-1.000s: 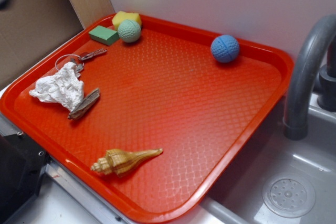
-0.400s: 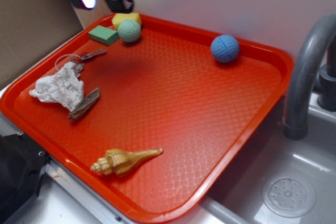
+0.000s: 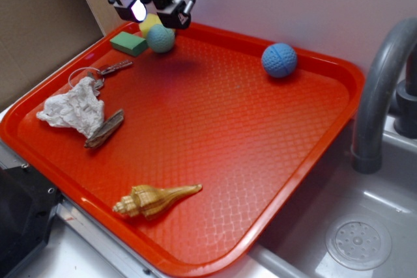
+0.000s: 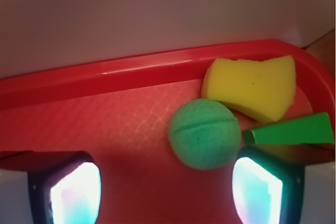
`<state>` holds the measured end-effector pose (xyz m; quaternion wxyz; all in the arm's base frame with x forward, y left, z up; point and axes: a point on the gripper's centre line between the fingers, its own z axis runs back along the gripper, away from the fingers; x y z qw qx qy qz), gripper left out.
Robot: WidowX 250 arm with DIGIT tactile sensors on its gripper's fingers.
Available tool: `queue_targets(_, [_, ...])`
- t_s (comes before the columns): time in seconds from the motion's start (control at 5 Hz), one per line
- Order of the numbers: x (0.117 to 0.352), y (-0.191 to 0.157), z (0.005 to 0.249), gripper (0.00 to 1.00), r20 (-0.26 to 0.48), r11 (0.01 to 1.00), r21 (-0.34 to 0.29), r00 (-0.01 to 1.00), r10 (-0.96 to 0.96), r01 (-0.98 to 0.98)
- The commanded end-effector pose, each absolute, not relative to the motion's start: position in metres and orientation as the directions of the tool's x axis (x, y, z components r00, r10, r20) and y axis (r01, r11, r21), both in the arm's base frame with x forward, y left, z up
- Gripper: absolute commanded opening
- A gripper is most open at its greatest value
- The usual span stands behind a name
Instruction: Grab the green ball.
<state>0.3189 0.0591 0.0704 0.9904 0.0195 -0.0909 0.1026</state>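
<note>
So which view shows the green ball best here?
The wrist view: the green ball fills the lower centre, unobstructed, its seam visible, with the yellow sponge and green block beside it. In the exterior view the green ball is small and far off, its top partly covered by the gripper.

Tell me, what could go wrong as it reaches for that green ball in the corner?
The green ball sits off-centre, close to one finger of the open gripper, so a finger might land on it and roll it away. The yellow sponge and green block crowd the ball, so a finger may catch them instead. The tray rim is also close behind.
</note>
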Motion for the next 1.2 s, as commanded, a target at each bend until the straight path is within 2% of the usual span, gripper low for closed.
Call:
queue_targets(0.0, [0.331,0.068,0.077,1.00,0.246,0.982,0.012,0.952,0.180,-0.189])
queue_targets(0.4, [0.349,0.086,0.057,1.00,0.251,0.982,0.032,0.952,0.173,-0.187])
queue_targets(0.6, [0.349,0.084,0.054,0.00,0.260,0.979,0.058,0.950,0.172,-0.194])
queue_targets(1.0, [0.343,0.078,0.051,0.00,0.267,0.981,0.069,0.951,0.158,-0.182])
